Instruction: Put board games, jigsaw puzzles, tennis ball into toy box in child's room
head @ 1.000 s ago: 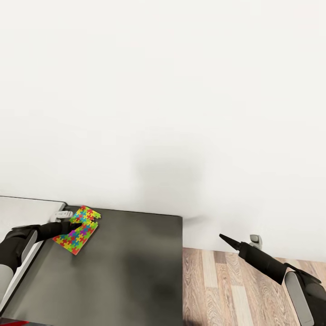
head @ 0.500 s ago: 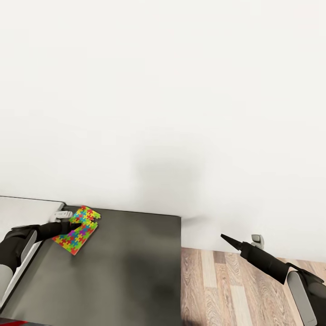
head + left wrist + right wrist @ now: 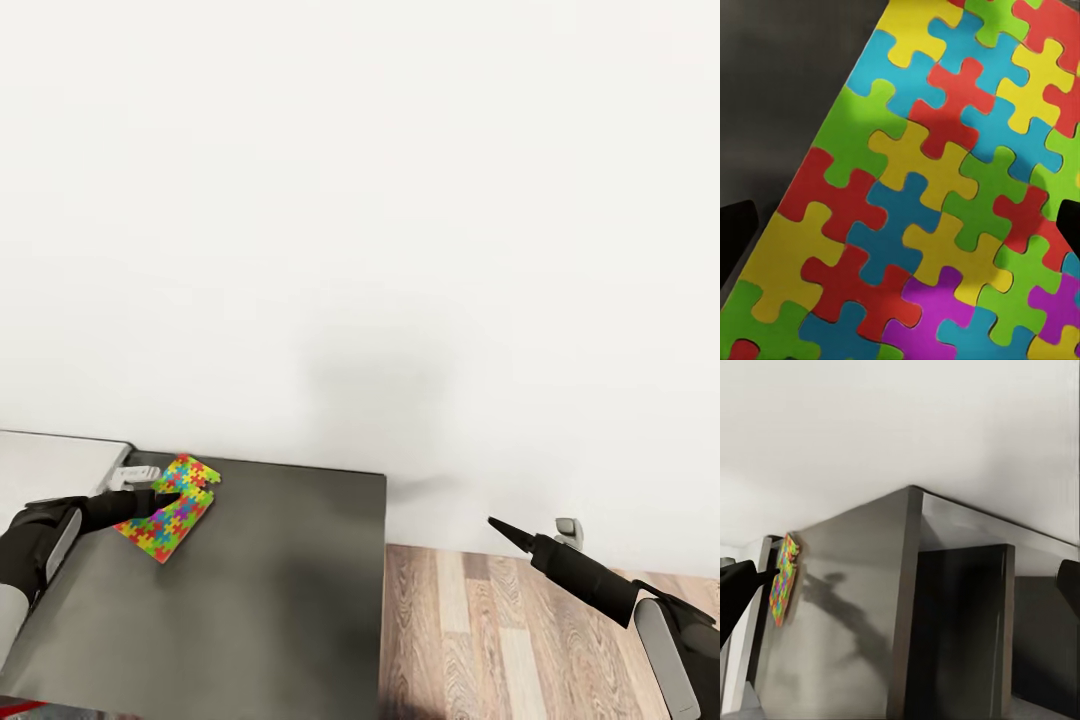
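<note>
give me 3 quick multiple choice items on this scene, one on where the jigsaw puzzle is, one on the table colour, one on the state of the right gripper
1. Where is the jigsaw puzzle?
A. on the wooden floor
B. near the dark table's far left corner
C. in the right gripper

2. What colour is the table top?
A. dark grey
B. white
C. red

3. What is the right gripper holding?
A. a tennis ball
B. the puzzle
C. nothing

Key: 1 B, the jigsaw puzzle is at the table corner by the left gripper. 2 A, the top is dark grey. 3 C, the right gripper hangs over the floor with nothing between its fingers.
</note>
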Robot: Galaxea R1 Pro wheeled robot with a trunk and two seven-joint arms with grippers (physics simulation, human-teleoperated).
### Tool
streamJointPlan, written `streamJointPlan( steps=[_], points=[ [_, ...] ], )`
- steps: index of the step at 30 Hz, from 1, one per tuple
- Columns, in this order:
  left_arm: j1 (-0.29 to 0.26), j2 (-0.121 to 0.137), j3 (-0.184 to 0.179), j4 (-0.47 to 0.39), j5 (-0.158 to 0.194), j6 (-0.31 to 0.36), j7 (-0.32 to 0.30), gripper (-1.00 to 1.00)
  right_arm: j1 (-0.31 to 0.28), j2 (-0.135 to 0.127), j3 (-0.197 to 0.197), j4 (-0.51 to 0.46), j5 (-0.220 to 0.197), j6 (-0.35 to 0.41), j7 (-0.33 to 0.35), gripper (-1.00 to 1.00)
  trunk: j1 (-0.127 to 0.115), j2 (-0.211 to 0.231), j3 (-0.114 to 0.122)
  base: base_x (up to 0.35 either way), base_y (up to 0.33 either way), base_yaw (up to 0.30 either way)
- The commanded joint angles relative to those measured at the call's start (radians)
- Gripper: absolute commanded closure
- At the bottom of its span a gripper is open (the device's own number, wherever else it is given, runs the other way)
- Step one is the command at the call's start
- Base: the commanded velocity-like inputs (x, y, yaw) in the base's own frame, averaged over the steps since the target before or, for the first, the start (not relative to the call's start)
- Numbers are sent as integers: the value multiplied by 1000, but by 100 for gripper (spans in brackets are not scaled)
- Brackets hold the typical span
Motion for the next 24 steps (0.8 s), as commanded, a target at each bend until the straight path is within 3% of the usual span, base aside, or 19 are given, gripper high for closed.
streamJointPlan(
  steps=[1, 8, 16, 24],
  points=[
    [0, -1, 4, -1, -3, 9, -6, -100, -1, 0, -1, 0, -3, 6, 1, -100, 0, -2, -2, -85, -177, 0],
    [0, 1, 5, -1, -3, 9, -11, -100, -1, 0, -1, 0, -3, 6, 1, -100, 0, -2, -2, -55, -93, 0],
    [0, 3, 7, -1, -8, 9, -92, -100, -1, 0, -1, 0, -3, 6, 3, -100, 0, -2, -2, -60, -159, 0],
    [0, 2, 6, -1, -12, 9, -109, -100, -1, 0, 1, 0, -3, 6, 3, -100, 0, -2, -2, -5, -221, 0]
  ],
)
